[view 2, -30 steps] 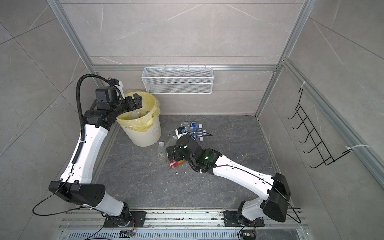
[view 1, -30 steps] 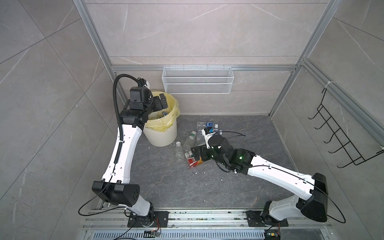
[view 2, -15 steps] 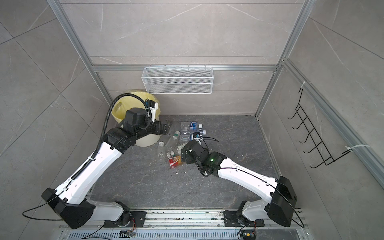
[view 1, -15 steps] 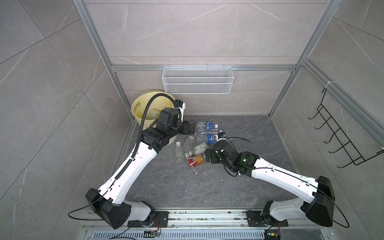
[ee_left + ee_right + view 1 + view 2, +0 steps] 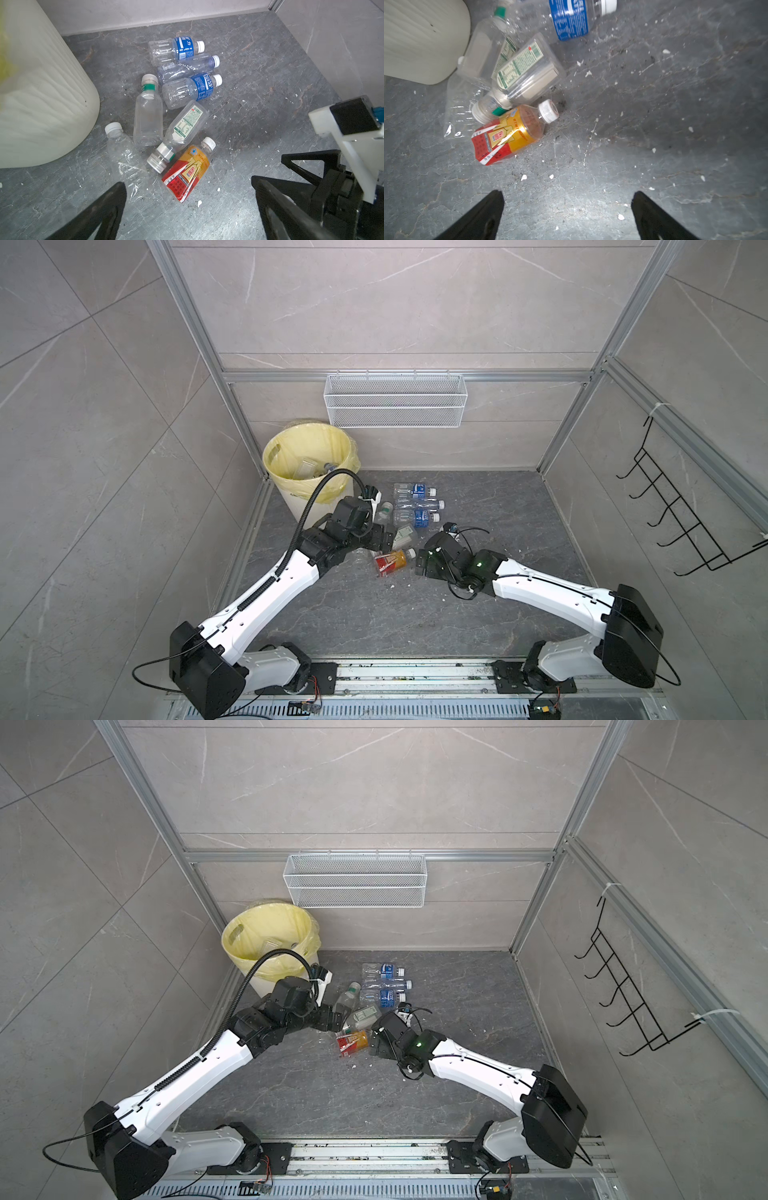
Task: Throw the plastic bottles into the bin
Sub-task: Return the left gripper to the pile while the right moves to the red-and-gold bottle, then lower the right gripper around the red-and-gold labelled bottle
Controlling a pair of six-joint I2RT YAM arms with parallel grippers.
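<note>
- The right gripper was spread wide, its two black fingers well apart with only bare floor between them.
- An orange-red labelled bottle lay on its side, the nearest bottle to the gripper, with its white cap on.
- A clear bottle with a green-printed label rested its capped neck against it.
- A crushed clear bottle lay just beside both.
- Another clear bottle with a green neck band lay near the bin, whose cream ribbed wall showed.
- A blue-labelled bottle was cut off by the frame edge.
- White flecks dotted the grey marbled floor.
</note>
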